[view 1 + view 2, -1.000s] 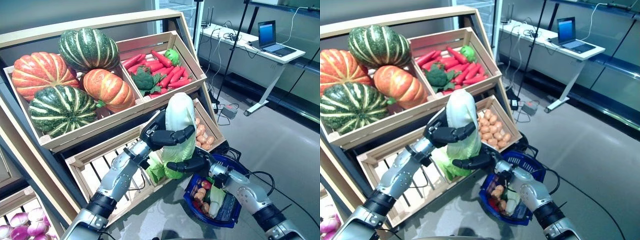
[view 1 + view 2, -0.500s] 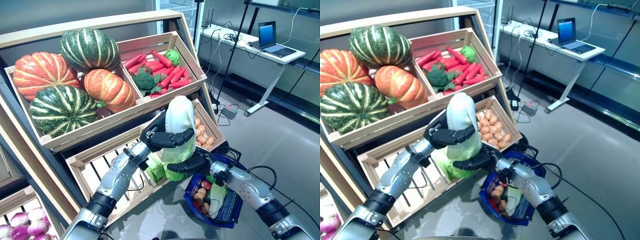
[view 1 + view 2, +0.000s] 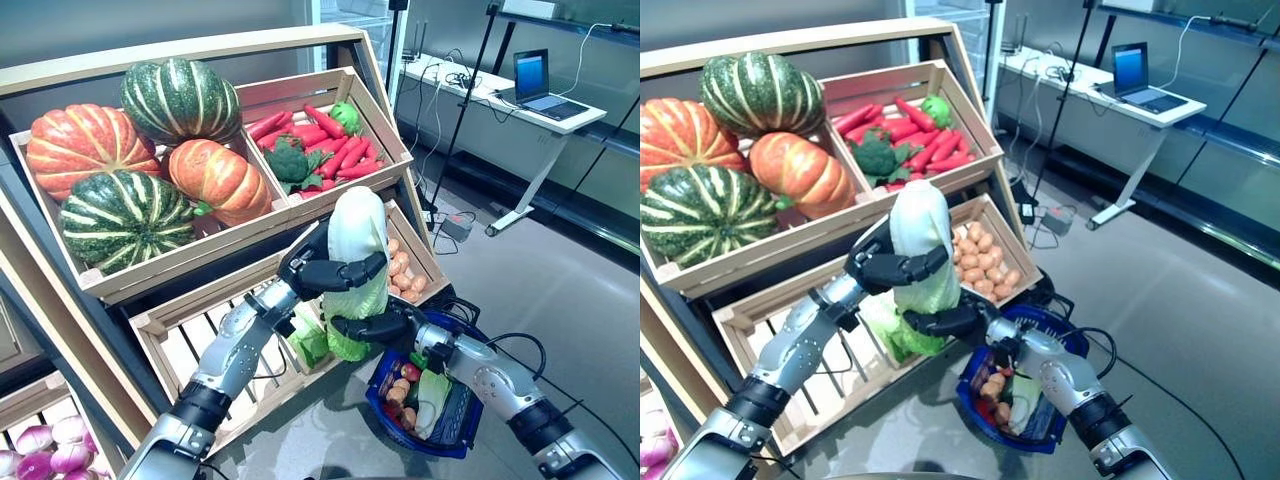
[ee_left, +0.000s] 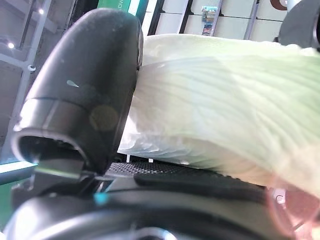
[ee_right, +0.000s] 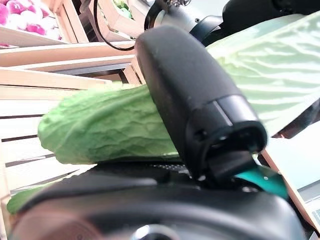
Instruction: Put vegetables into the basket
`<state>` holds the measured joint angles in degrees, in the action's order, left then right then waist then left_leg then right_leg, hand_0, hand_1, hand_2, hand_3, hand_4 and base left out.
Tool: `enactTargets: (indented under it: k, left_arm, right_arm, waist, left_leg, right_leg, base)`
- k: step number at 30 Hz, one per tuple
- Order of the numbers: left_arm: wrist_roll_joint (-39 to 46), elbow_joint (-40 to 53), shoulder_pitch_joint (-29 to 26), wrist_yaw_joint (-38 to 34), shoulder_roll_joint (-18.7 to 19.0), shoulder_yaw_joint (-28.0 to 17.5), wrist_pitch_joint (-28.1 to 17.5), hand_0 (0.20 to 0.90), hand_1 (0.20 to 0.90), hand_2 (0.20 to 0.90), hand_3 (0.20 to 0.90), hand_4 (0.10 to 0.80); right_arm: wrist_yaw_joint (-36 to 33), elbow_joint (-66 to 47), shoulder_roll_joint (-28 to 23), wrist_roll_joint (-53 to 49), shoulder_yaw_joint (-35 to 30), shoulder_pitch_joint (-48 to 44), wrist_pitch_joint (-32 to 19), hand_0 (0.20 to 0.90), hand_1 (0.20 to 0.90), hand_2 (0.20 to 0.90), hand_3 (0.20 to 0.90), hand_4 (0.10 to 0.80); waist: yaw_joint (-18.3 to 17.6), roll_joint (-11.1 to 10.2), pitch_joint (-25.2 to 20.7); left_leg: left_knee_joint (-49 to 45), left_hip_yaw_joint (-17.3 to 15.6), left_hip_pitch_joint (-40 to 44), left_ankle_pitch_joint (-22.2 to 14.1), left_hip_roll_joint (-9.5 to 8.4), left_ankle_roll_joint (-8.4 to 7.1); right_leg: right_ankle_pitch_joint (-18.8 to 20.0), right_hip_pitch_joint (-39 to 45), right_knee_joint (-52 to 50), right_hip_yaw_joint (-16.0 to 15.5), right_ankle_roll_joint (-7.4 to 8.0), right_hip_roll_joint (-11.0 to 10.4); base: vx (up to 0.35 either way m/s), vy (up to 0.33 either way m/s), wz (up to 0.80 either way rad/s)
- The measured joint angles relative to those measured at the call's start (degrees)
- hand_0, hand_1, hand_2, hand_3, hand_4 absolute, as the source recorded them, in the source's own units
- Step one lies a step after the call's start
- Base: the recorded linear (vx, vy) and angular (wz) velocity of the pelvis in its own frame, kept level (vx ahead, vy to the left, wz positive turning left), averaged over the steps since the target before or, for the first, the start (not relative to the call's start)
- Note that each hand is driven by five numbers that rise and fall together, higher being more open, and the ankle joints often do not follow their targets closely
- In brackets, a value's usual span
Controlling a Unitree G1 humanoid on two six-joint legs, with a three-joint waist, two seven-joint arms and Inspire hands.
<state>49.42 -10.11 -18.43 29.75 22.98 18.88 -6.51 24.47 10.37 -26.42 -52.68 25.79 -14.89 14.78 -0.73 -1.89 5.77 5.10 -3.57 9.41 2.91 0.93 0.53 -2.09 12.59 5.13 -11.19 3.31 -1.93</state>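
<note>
A pale green napa cabbage (image 3: pixel 356 235) stands upright in front of the stand's lower crates, left of and above the blue basket (image 3: pixel 458 443) on the floor. My left hand (image 3: pixel 325 273) is curled round its middle; its thumb (image 4: pixel 85 100) presses on the leaves (image 4: pixel 225 115). My right hand (image 3: pixel 368 325) is closing round the cabbage's darker leafy lower end (image 5: pixel 100 130), with its thumb (image 5: pixel 190 100) over it. The basket holds small brown round vegetables (image 3: pixel 398 388), a red one and a pale green-white leafy one (image 3: pixel 430 392).
The wooden stand (image 3: pixel 190 255) with slanted crates rises at the left and behind my hands. A crate of small brown vegetables (image 3: pixel 405 270) sits right behind the cabbage. A white desk with a laptop (image 3: pixel 540 85) stands at the back right, with grey floor before it.
My right hand has edged slightly left along the cabbage's lower end. My left hand keeps its hold on the cabbage in about the same place.
</note>
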Motion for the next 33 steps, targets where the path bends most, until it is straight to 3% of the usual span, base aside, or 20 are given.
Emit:
enactTargets:
  k: [5, 7, 21, 33]
  left_arm:
    - [0.88, 0.0, -0.04, -0.03, -0.07, 0.11, 0.0, 0.3, 0.3, 0.3, 0.3, 0.4]
    - [0.96, 0.0, -0.04, -0.05, -0.05, 0.11, 0.06, 0.9, 0.9, 0.9, 0.9, 0.8]
    - [2.11, 0.01, -0.2, -0.64, -0.02, -0.4, 1.23, 0.9, 0.9, 0.9, 0.9, 0.8]
    - [1.89, 0.09, 1.49, -0.58, 0.12, -0.16, 4.27, 0.9, 0.9, 0.9, 0.9, 0.8]
  right_arm:
    - [-0.04, 0.0, 0.16, -0.01, -0.01, 0.0, 0.0, 0.3, 0.3, 0.3, 0.3, 0.4]
    - [-0.04, 0.0, 0.16, -0.01, -0.01, 0.0, 0.0, 0.3, 0.3, 0.3, 0.3, 0.4]
    - [-0.41, 0.06, 1.09, -2.32, 0.15, 0.32, 0.0, 0.3, 0.3, 0.3, 0.3, 0.4]
    - [-0.42, 0.13, 3.49, -4.25, -1.74, 6.44, -0.01, 0.3, 0.3, 0.3, 0.3, 0.4]
  waist:
    - [-0.01, -0.02, -0.02]
    - [-0.06, -0.01, -0.02]
    - [-0.12, 0.01, -0.08]
    - [-0.56, 0.0, -0.14]
  left_leg:
    - [0.0, -0.01, 0.0, 0.0, 0.01, 0.0]
    - [0.0, -0.02, 0.0, 0.0, 0.01, 0.0]
    - [0.0, -0.05, -0.01, -0.01, 0.02, 0.01]
    - [0.02, -1.02, -0.13, -0.17, 0.08, 0.19]
  right_leg:
    - [0.0, -0.01, 0.0, 0.01, 0.0, 0.01]
    - [0.0, -0.01, 0.0, 0.02, 0.0, 0.01]
    - [0.0, -0.04, 0.0, 0.03, 0.0, 0.01]
    - [0.04, -0.5, 0.0, 0.83, 0.05, -0.02]
  base:
    - [0.0, 0.0, 0.0]
    - [0.0, 0.0, 0.0]
    - [0.0, 0.0, 0.0]
    - [-0.003, 0.0, -0.02]
